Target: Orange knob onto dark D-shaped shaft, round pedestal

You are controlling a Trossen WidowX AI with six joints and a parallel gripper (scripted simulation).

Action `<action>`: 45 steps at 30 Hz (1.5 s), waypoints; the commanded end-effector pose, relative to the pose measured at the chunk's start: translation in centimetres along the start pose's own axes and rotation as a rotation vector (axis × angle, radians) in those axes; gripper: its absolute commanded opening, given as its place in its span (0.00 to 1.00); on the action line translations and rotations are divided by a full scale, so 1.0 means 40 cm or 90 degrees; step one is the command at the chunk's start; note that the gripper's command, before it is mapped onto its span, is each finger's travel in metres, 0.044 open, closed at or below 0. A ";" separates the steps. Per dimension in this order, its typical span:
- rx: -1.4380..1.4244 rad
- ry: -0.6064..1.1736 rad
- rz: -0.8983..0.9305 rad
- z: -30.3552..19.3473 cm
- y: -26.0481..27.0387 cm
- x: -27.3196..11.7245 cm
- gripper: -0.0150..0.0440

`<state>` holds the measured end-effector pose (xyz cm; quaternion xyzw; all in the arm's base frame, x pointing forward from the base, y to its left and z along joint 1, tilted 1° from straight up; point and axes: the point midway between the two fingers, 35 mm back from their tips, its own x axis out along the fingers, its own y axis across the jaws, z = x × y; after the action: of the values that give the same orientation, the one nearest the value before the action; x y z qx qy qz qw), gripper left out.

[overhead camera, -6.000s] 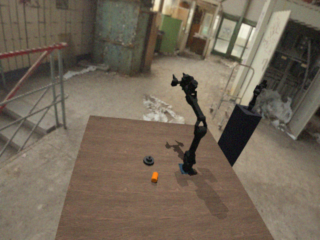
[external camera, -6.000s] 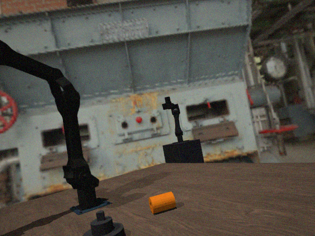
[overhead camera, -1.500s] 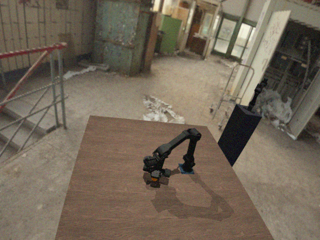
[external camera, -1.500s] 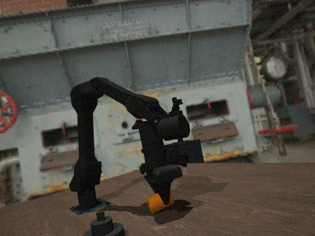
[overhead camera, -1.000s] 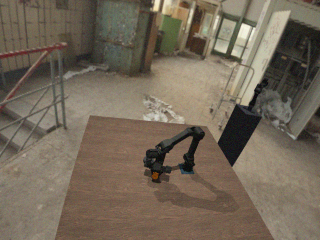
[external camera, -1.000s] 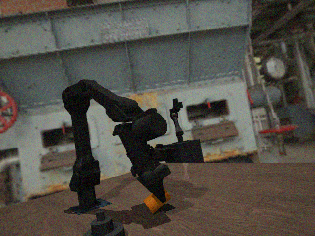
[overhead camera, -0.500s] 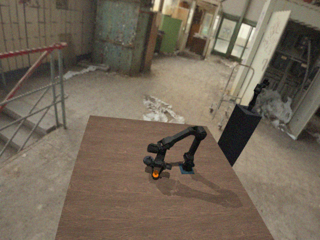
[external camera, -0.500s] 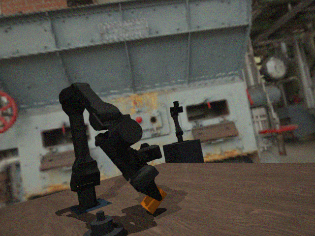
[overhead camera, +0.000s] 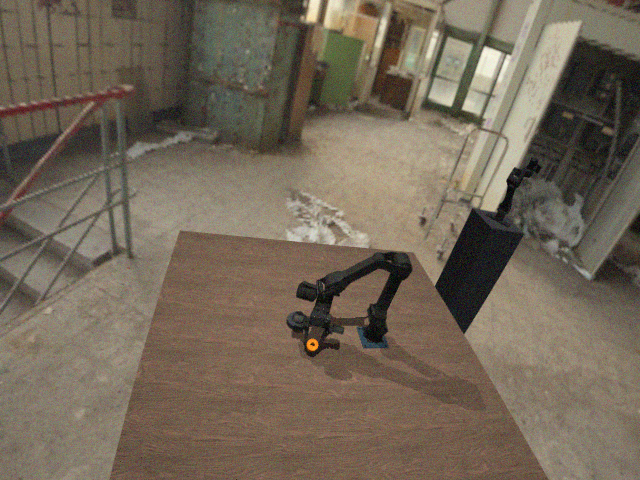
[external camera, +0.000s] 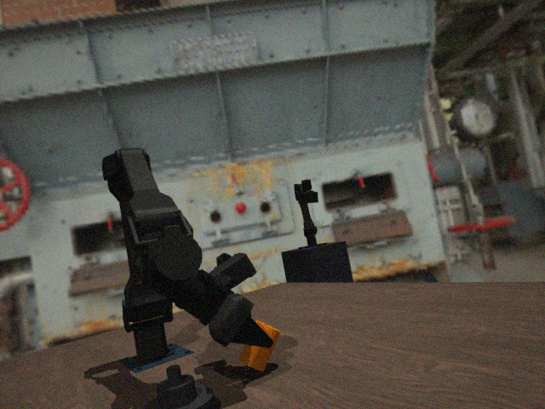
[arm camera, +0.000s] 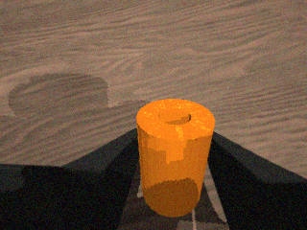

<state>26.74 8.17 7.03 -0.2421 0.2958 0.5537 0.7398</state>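
Observation:
The orange knob [overhead camera: 308, 343] [external camera: 263, 354] [arm camera: 175, 160] is a cylinder, held tilted just above the table, one end with its hole facing the top camera. The hole's flat side cannot be made out clearly. My gripper [overhead camera: 312, 347] [external camera: 265, 342] [arm camera: 173, 136] is shut on the knob, a finger on each side of it. The round dark pedestal [overhead camera: 293, 323] [external camera: 177, 390] stands apart from the knob, with its shaft [external camera: 173, 372] upright and bare in the exterior view. The pedestal's lower part is cut off by that view's bottom edge. The pedestal is not in the wrist view.
The arm's base stands on a blue plate [overhead camera: 367, 343] [external camera: 149, 363] on the brown wooden table [overhead camera: 232, 403] [external camera: 418, 343]. The arm's shadows lie across the table. A second dark arm [overhead camera: 509, 196] [external camera: 307, 216] stands on a black block [overhead camera: 478, 268] [external camera: 317, 264] beyond the table's edge.

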 end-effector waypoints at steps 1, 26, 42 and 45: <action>0.000 -0.044 0.001 -0.010 0.001 -0.005 0.56; 0.001 -0.144 0.002 -0.035 0.002 -0.018 0.69; 0.001 -0.144 0.002 -0.035 0.002 -0.018 0.69; 0.001 -0.144 0.002 -0.035 0.002 -0.018 0.74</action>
<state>26.28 6.72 6.54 -0.1780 0.2119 0.5782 0.7675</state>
